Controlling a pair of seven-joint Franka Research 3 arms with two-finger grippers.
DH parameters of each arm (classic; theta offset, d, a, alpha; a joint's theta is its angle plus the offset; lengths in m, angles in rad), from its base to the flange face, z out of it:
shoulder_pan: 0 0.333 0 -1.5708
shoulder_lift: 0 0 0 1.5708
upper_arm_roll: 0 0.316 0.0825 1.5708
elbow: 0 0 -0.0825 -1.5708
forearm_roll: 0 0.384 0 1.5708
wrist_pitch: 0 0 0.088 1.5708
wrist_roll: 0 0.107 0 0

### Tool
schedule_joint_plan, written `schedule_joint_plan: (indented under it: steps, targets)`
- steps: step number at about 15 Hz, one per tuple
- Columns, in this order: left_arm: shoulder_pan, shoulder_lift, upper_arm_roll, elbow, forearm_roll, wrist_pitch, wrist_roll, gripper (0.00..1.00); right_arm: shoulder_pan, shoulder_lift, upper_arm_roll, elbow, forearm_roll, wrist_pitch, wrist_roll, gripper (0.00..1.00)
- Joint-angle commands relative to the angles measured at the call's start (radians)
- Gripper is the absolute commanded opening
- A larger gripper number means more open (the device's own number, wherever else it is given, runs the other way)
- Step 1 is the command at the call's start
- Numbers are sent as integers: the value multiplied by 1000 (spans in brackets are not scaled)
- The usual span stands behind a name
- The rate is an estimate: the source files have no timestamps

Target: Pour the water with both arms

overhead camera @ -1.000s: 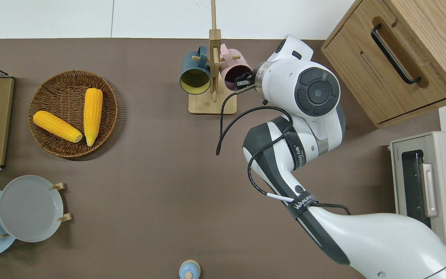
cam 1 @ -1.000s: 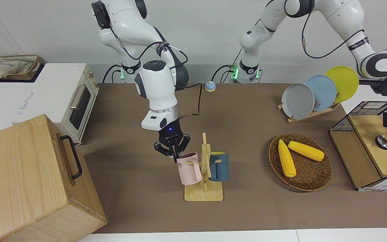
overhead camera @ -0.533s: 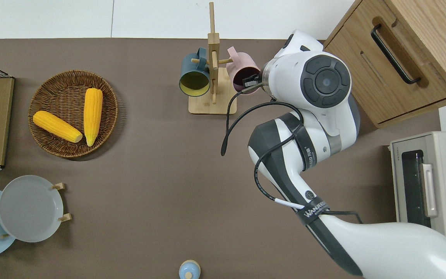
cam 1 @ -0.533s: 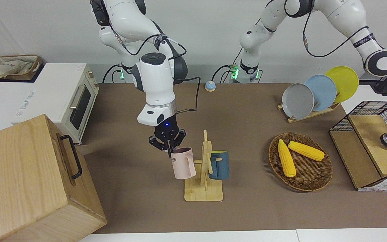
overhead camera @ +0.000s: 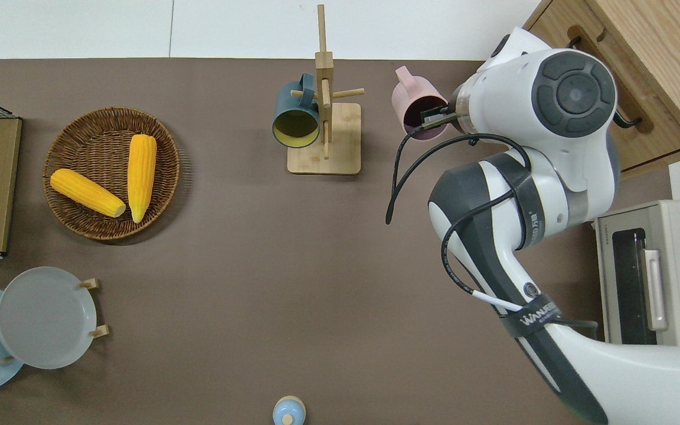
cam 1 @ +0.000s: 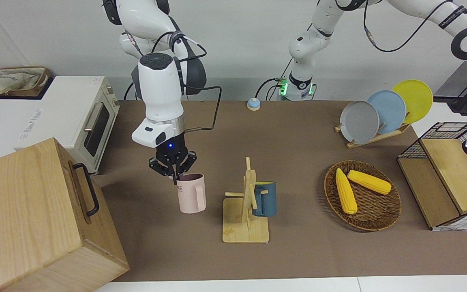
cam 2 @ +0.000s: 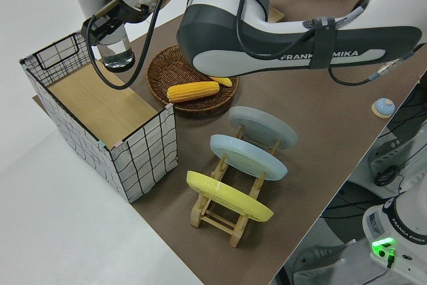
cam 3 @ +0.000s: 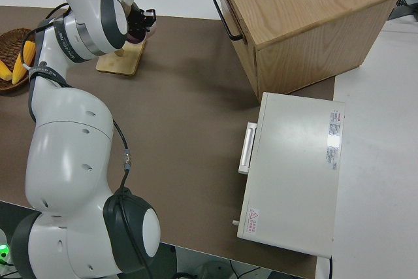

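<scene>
My right gripper (cam 1: 173, 172) is shut on the rim of a pink mug (cam 1: 192, 194). It holds the mug upright and clear of the wooden mug rack (cam 1: 245, 228). From overhead, the pink mug (overhead camera: 415, 107) hangs over the table between the rack (overhead camera: 323, 160) and the wooden cabinet. A dark blue mug (cam 1: 266, 199) still hangs on the rack. My left gripper (cam 2: 105, 28) is shut on a white container with a clear end (cam 2: 119, 55), held in the air over the wire-sided box (cam 2: 100, 108). The container's contents cannot be made out.
A wicker basket (cam 1: 363, 228) with two corn cobs lies beside the wire box. A rack of three plates (cam 1: 385, 111) stands nearer the robots. A wooden cabinet (cam 1: 35, 219) and a toaster oven (cam 1: 83, 113) fill the right arm's end. A small blue knob (cam 1: 253, 104) sits near the bases.
The right gripper has drawn the pink mug off its peg and carried it toward the right arm's end of the table. The left gripper has raised the container off the box's wooden shelf.
</scene>
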Motion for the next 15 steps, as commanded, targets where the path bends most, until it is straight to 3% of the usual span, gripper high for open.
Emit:
schedule_joint_plan:
  steps: [1,4,5,7,10,15]
  targets:
    - [-53,-139,11,-108,48,-26,-110,0,-42,-33,13,-16,-2,-126,-32,0]
    - [-62,-203,-19,-152,127,-59,-214,0,-44,-64,14,-27,10,-339,-31,0]
    - [-66,-225,-33,-164,136,-78,-241,0,-42,-85,14,-48,42,-414,-25,0]
    - [-66,-257,-61,-202,165,-83,-286,0,-33,-111,14,-96,78,-479,-11,0]
    - [-66,-315,-96,-282,190,-83,-344,0,-6,-119,28,-134,160,-536,140,0]
    - [-67,-436,-141,-449,188,-63,-360,0,132,-81,30,-121,323,-514,444,0]
